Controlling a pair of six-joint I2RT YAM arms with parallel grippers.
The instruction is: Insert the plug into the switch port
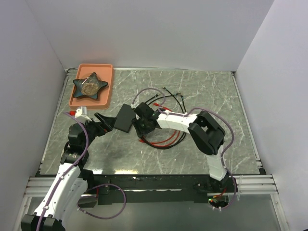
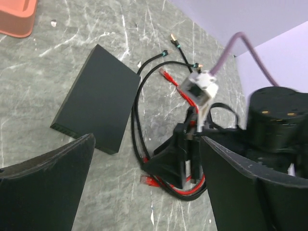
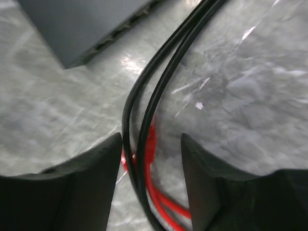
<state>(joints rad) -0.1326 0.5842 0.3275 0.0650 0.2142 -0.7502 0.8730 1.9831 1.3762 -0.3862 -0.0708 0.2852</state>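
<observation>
The switch point(image 2: 96, 96) lies flat on the counter point(image 1: 202, 96), left of centre, between the two hands. Its socket row point(image 2: 62, 129) runs along the long edge nearest the right arm.

The left hand point(image 2: 147, 144) hovers just near of the switch, fully spread and holding nothing. It is probably placed there to steady the box during insertion.

The right hand point(image 3: 150, 140) is lowered over the cable bundle just right of the switch. Its fingers point(image 3: 82, 183) are partly apart and straddle two black cables point(image 3: 163, 62) and a red plug point(image 3: 152, 144). They are not clamped on anything, so this appears to be a pick-up position.

The orange tray point(image 1: 108, 77) and star-shaped dish point(image 1: 90, 85) sit far left, well apart.

No brand, label or writing is legible.
</observation>
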